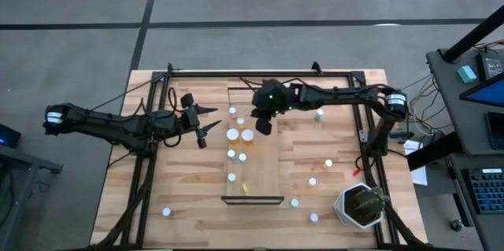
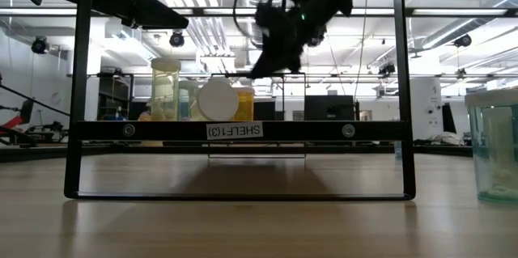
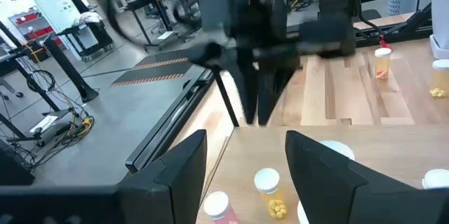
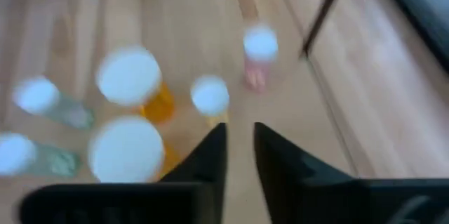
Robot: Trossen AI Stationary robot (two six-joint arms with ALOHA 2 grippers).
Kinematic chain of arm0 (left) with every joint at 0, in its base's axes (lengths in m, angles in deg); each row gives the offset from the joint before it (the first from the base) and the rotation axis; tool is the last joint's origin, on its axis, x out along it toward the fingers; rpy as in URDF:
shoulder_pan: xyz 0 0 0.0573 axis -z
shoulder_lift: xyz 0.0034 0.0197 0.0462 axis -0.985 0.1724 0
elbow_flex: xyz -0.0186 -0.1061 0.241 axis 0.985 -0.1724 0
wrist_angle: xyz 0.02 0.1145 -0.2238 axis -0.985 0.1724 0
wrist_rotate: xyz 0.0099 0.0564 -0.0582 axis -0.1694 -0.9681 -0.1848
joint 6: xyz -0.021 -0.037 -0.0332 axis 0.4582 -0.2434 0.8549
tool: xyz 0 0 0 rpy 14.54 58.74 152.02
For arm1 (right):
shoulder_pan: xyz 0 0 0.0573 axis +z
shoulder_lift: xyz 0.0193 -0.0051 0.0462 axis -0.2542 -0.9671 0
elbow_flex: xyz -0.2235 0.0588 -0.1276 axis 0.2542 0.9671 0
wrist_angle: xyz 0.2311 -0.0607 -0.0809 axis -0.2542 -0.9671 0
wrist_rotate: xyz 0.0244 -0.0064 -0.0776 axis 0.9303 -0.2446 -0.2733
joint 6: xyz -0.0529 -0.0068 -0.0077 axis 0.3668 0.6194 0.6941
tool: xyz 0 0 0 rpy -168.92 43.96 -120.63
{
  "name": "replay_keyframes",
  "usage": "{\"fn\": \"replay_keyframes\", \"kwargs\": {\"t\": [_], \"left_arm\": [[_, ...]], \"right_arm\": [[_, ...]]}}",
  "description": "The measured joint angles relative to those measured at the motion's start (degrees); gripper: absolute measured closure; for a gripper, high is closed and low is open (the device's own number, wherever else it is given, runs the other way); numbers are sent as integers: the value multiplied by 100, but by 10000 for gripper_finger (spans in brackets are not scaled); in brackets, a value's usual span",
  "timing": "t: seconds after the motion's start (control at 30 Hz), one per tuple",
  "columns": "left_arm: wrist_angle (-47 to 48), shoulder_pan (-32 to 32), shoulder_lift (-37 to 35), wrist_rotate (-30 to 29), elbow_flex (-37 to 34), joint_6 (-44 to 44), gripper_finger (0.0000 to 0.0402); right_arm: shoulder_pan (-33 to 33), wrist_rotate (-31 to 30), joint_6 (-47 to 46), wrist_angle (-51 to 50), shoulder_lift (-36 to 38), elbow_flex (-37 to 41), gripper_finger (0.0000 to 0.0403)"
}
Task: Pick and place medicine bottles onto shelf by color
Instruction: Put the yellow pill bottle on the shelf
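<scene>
**Table state: right arm over shelf cluster, left arm parked beside it**

Workshop bay, grey concrete floor, slatted wood table (image 1: 331, 137) inside a dark metal frame. Potted plant (image 1: 361, 205) at the table corner nearest the right arm's base

Shelf (image 1: 264, 164) is the light plank running down the table's middle, dark rail at its near end. Low view reads the rail label (image 2: 235, 131) as "SHELF1 (3)", mirrored/upside down; no other legible text

Medicine bottles:
- cluster on the far part of the shelf (image 1: 234, 134), white caps, mix of orange and pale bodies; one more lies further down the shelf (image 1: 245, 190)
- loose ones on the table on the right arm's side (image 1: 328, 164), and one alone near the front edge on the left arm's side (image 1: 167, 212)
- low view shows a tall pale one (image 2: 165, 88) and an orange one with its white cap facing the camera (image 2: 218, 100) behind the rail

Right end effector (image 1: 265, 123) hangs over the shelf just beside the cluster; fingers (image 4: 210, 150) stand narrow, a slim gap between them, nothing in them. Motion blur in its wrist view

Left end effector (image 1: 201, 125) sits off the shelf's edge on its own side, fingers (image 3: 184, 164) wide apart, empty, pointed at the cluster
</scene>
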State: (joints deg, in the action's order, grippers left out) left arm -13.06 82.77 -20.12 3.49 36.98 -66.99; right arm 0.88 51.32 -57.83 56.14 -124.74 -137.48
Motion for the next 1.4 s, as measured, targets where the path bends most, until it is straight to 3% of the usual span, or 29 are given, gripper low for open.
{"fn": "replay_keyframes", "kwargs": {"t": [0.1,0.47,0.93,1.07,1.17,1.4], "left_arm": [[0,-1,0,0,0,2,223],[-1,0,2,0,-2,2,223],[-9,0,2,0,-26,0,223],[-328,-40,40,130,22,3,229],[-56,-210,240,690,450,151,257],[1991,-1035,1325,2231,1786,300,390]], "right_arm": [[9,14,-140,19,-225,24,386],[-6,350,-416,1,-797,-405,394],[-43,365,-331,-195,-649,-429,394],[-41,266,-62,-961,-375,-702,394],[25,-38,-9,-1292,-18,-799,394],[332,-151,484,-1566,947,-599,394]]}}
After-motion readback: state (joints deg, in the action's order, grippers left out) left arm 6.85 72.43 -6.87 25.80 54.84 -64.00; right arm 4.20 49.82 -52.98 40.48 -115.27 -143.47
